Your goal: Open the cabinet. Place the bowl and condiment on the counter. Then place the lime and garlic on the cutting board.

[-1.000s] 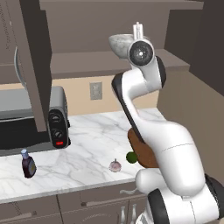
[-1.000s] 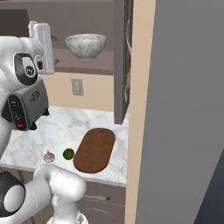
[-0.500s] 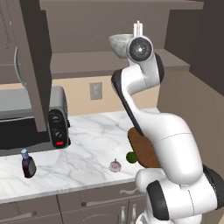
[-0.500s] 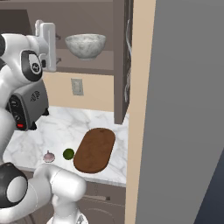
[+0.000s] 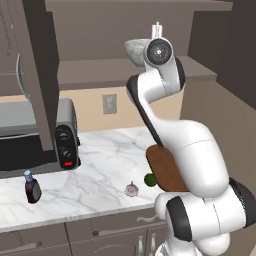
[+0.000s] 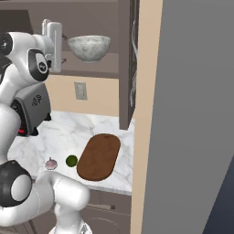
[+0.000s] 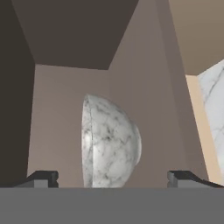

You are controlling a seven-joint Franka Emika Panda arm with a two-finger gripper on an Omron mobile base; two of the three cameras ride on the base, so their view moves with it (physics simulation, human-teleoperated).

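While the tall dark grey-brown cabinet (image 6: 125, 59) stands with its panelled doors swung open, the wide speckled grey-white stone-look bowl (image 6: 89, 48) sits on its shelf (image 5: 95, 72). The white arm reaches up to that shelf, and the hand (image 7: 111, 177) is level with the bowl, its 2 dark fingertips (image 7: 41, 178) spread wide with the bowl framed between them; they look apart from it, though the hand view is too close to be sure.

Down on the white marble counter (image 5: 95, 170) with grey veins, the small dark brown-purple bottle with a blue cap (image 5: 32, 187) stands upright near the front edge, well apart from the rest. The small pinkish-white garlic bulb (image 6: 51, 163) lies just beside the small round dark green lime (image 6: 71, 161), and the lime lies just beside the flat oval reddish-brown wooden cutting board (image 6: 98, 156), neither of them on it. A dark toaster oven (image 5: 30, 135) with knobs stands at the back of the counter under the open door.
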